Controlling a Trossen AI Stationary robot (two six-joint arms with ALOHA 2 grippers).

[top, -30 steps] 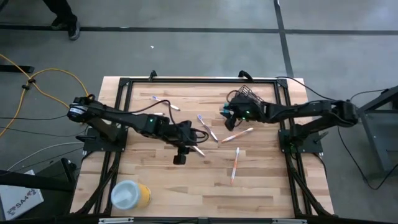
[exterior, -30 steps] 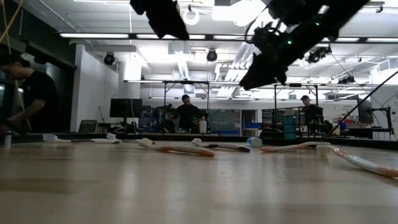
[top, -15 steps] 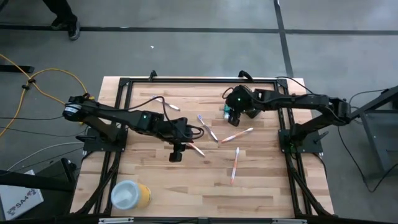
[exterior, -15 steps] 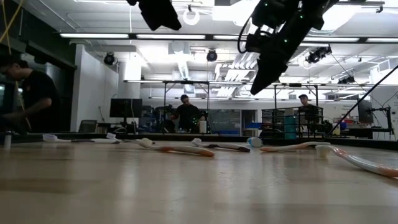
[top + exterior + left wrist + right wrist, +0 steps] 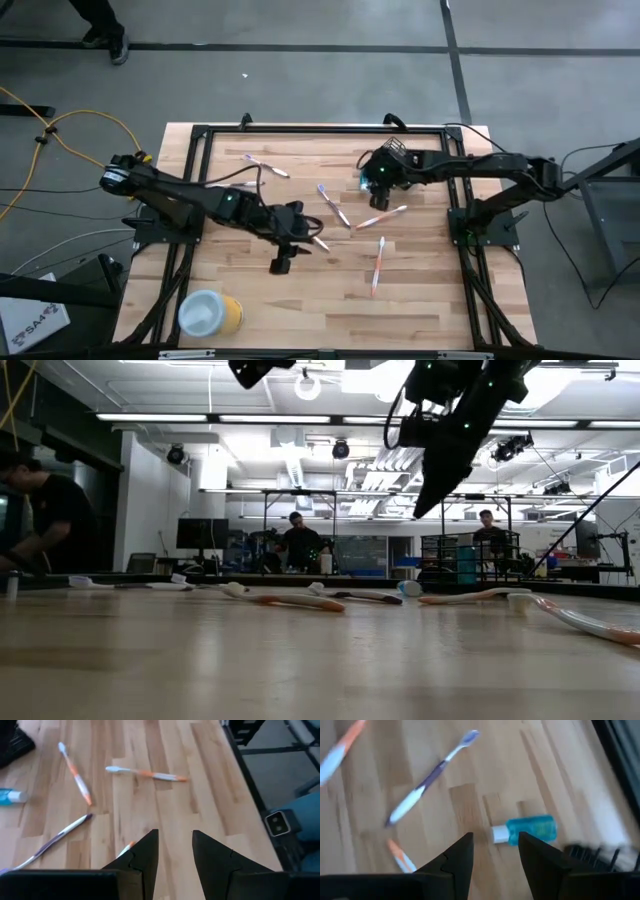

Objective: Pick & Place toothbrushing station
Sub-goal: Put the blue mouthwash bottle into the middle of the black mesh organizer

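Left pincer (image 5: 281, 265) lower now, right pincer (image 5: 492, 851) over blue tube (image 5: 526, 830), both apart, empty.

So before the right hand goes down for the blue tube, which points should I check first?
1. Right hand open: ok.
2. Right hand empty: ok.
3. Blue tube ahead of the right hand, lying flat on the table: ok.
4. Purple toothbrush apart from the tube: ok.
5. Black mesh holder upright and ready: cannot tell.
6. Left hand away, over the table middle, open: ok.
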